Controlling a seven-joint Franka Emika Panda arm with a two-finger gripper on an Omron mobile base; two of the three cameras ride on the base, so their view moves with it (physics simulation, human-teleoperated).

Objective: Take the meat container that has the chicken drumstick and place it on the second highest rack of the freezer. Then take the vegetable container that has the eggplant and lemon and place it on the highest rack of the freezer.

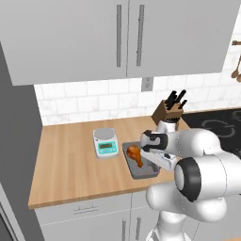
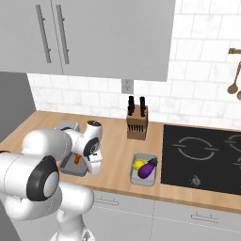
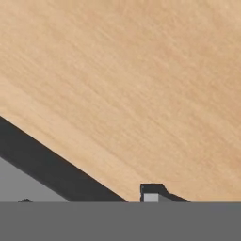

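The grey meat container sits on the wooden counter with the orange-brown chicken drumstick inside; its front edge shows again in the right base view. My gripper hangs over the container's right rim, open, one fingertip outside the dark wall and the other inside. The vegetable container lies further right, holding the yellow lemon and the purple eggplant. The freezer's racks are out of view.
A small kitchen scale stands just left of the meat container. A knife block is at the back by the wall, and a black cooktop lies to the right. Grey wall cabinets hang overhead. A tall grey panel rises at the far left.
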